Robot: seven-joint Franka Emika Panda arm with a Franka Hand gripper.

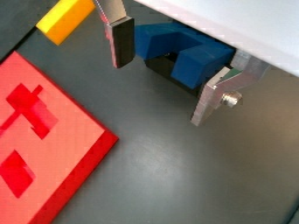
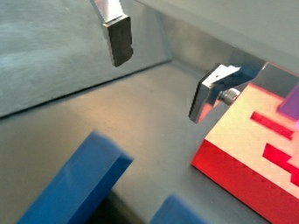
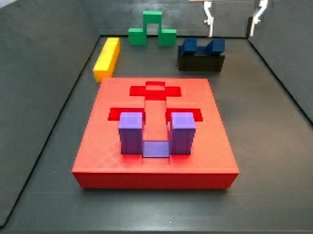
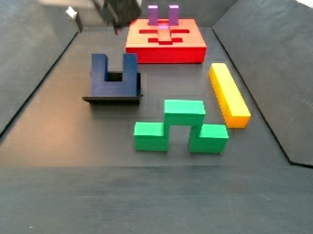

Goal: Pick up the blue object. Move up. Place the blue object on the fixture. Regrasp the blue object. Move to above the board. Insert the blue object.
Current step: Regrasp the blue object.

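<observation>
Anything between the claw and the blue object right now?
Nothing: the open claw hangs above the blue object on the fixture; a side view shows bare air.

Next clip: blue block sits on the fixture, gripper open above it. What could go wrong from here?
1. The blue object rests legs-up on the fixture; the open gripper hovers above, so a poorly aligned descent may land a finger on a leg.
2. The board already holds a purple block; insertion might crowd it.
</observation>
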